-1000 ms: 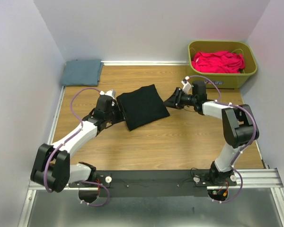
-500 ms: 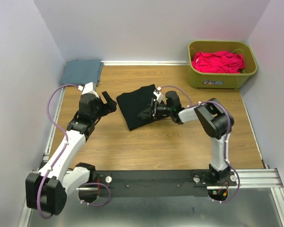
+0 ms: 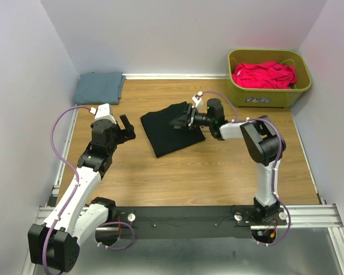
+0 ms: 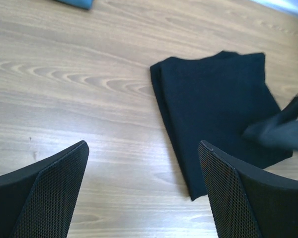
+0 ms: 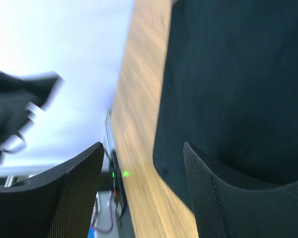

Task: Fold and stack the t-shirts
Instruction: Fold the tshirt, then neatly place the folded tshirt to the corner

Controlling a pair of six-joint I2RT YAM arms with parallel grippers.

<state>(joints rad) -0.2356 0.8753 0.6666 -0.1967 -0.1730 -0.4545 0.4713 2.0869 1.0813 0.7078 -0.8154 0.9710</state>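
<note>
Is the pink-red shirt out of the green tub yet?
No, the pink-red shirt lies bunched inside the green tub.

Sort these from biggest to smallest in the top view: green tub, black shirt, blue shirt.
1. green tub
2. black shirt
3. blue shirt, clearly the smallest

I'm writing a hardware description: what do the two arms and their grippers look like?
Both the left arm and right arm have white shells with black joints, each with a purple cable. The left gripper and right gripper are black, with mesh-textured pads.
</note>
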